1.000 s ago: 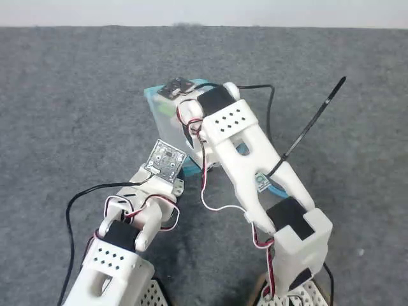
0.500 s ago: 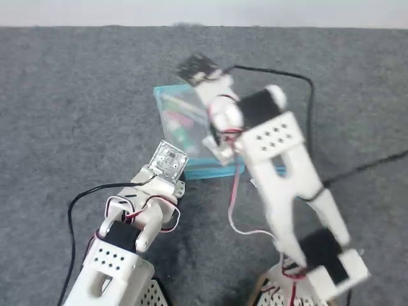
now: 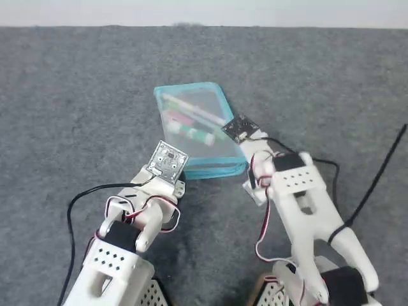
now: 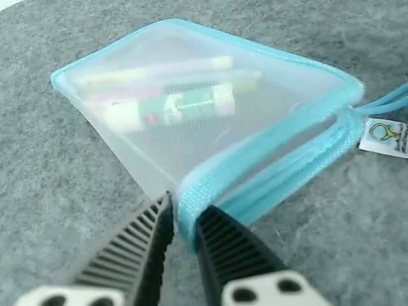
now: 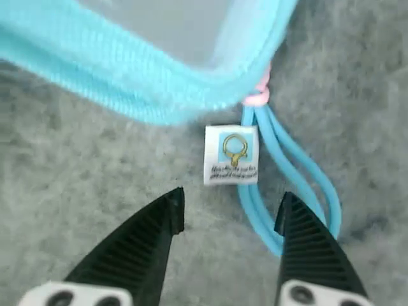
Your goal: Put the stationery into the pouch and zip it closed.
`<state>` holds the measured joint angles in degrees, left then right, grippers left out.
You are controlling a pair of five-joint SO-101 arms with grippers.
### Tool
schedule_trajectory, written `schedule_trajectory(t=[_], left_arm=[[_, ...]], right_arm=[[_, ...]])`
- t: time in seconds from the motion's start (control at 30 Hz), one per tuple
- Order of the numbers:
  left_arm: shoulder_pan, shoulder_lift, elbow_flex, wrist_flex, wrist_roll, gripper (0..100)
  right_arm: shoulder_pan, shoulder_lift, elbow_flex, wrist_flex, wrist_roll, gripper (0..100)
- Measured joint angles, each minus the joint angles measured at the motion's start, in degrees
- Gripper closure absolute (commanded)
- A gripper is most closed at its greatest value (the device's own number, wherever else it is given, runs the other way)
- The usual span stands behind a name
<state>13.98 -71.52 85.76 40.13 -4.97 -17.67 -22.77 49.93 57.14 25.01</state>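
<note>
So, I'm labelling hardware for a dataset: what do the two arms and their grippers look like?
The left arm and right arm are white plastic shells with rows of small holes, black motors at joints, and loose red, white and black wires. The left gripper and right gripper have black fingers on white bases.

Translucent pouch [image 3: 213,160] with light-blue trim lies flat on the grey bench [image 3: 76,95], stationery [image 3: 188,127] (pens, a white-and-green tube) inside toward its far end, blue cord loop [image 5: 299,167] and white tag [image 5: 231,155] at a near corner.
</note>
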Motion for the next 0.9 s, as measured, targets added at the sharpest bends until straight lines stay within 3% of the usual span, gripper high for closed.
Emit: schedule_trajectory(t=[0.37,0.6,0.67,0.8,0.9], left_arm=[[0.0,0.0,0.0,0.0,0.1,99],[0.0,0.0,0.0,0.0,0.4,99],[0.0,0.0,0.0,0.0,0.4,99],[0.0,0.0,0.0,0.0,0.4,99],[0.0,0.0,0.0,0.0,0.4,99]], right_arm=[[-3.3,-0.1,5.2,-22.2,-1.9,76.7],[-3.7,10.7,5.2,-35.4,-2.5,76.9],[-3.8,14.2,5.2,-37.9,-2.6,81.0],[-4.0,17.1,5.2,-38.9,-2.6,99.8],[-4.0,16.6,5.2,-37.8,-2.6,98.3]])
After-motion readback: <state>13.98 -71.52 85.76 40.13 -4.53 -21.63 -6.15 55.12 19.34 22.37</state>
